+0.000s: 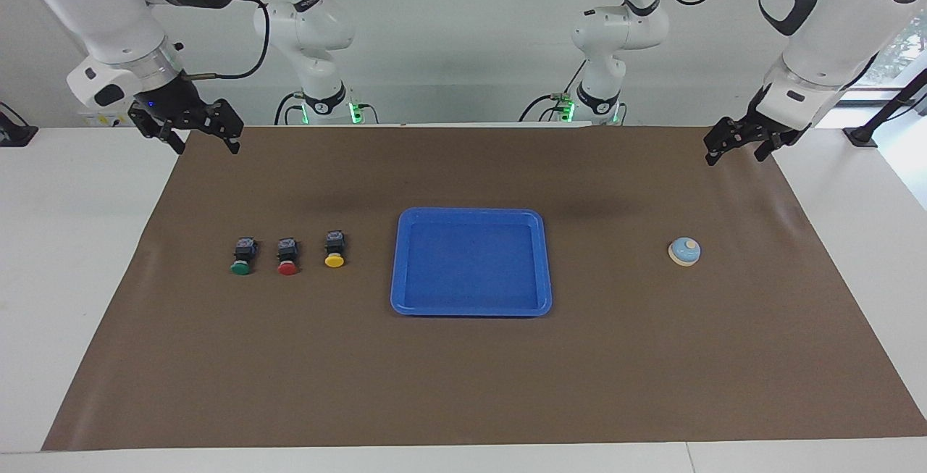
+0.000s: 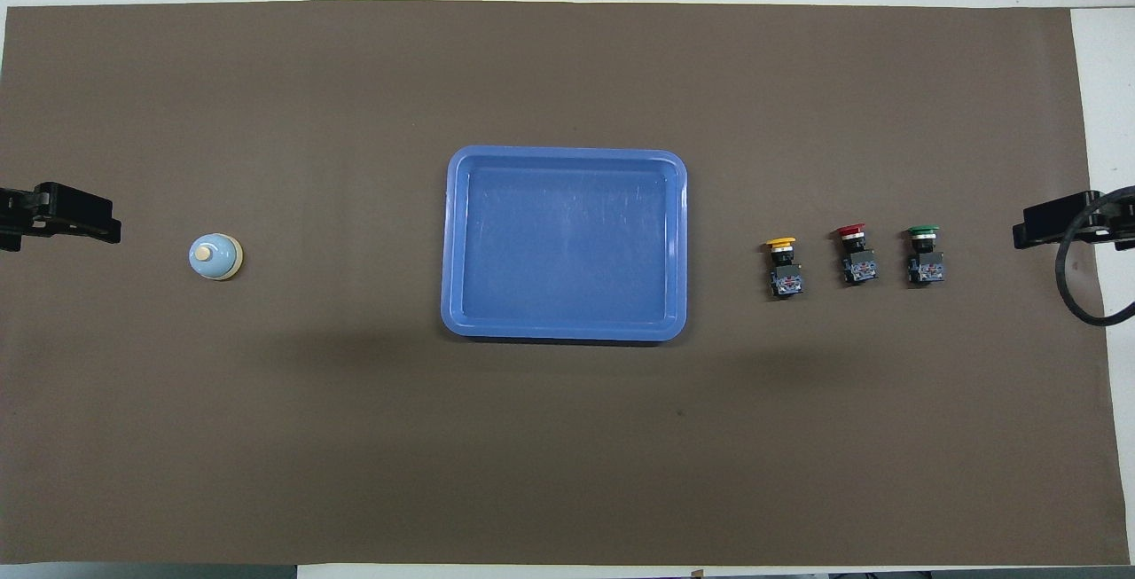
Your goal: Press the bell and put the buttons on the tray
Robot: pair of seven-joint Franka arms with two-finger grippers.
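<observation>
A brown mat [image 1: 471,357] is spread over a white table [image 1: 65,277], and a blue tray [image 1: 400,263] is laid flat at its middle. Taking the tray as the clock centre in the overhead view, with twelve o'clock pointing away from the robots, the bell [image 2: 215,256] is found at nine o'clock, toward the left arm's end of the table and well apart from the tray. At three o'clock three buttons are lined up in a row: the yellow button [image 2: 784,258] nearest the tray, then the red button [image 2: 856,255], then the green button [image 2: 924,254]. All three are laid on their sides, caps pointing away from the robots, which is read plainly from the overhead view; in the facing view the caps [image 1: 334,260] are turned toward the camera.

Only black tips are caught at the frame edges of the overhead view. The whole arms are shown by the facing view alone: the left gripper [image 1: 737,147] is held in the air over the middle of the mat's side at the left arm's end, and the right gripper [image 1: 194,138] is held over the middle of the mat's side at the right arm's end. Both sets of fingers are seen spread wide, with nothing between them. Neither the bell, the buttons nor the tray is touched by either gripper.
</observation>
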